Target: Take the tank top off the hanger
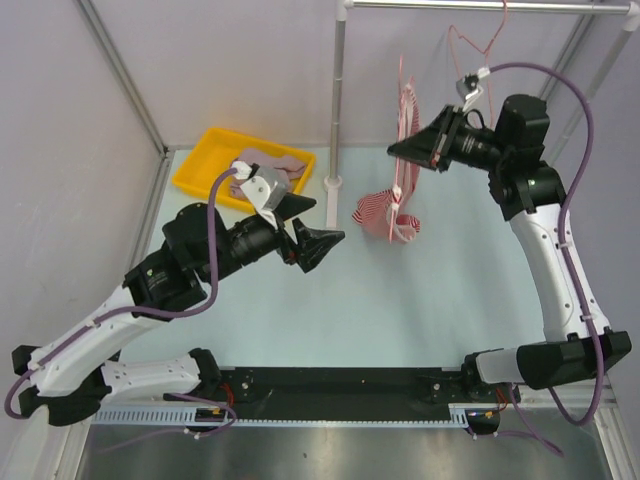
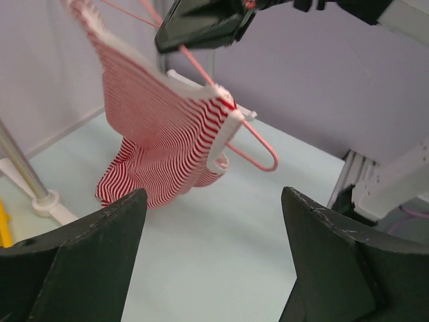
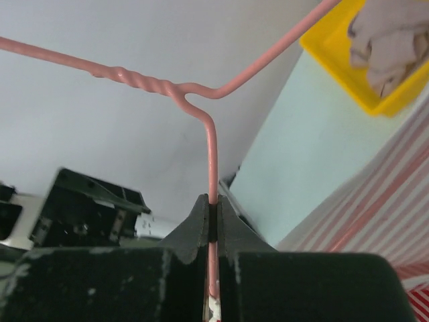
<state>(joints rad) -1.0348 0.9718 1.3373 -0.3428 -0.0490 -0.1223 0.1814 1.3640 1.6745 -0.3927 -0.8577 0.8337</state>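
Observation:
The red-and-white striped tank top (image 1: 405,120) hangs on a pink wire hanger (image 1: 460,45), and its lower end is bunched on the table (image 1: 388,215). My right gripper (image 1: 400,150) is shut on the hanger wire (image 3: 212,154) beside the garment. The stripes show at the right of the right wrist view (image 3: 392,201). My left gripper (image 1: 322,240) is open and empty, left of the tank top and apart from it. In the left wrist view its jaws stand wide (image 2: 214,228), facing the tank top (image 2: 154,134), the hanger's end loop (image 2: 261,151) and the right gripper (image 2: 201,23).
A yellow bin (image 1: 210,170) holding pale cloth (image 1: 270,160) stands at the back left; it also shows in the right wrist view (image 3: 335,64). A rack pole (image 1: 338,90) with its base (image 1: 332,185) stands left of the tank top, under a top rail (image 1: 480,6).

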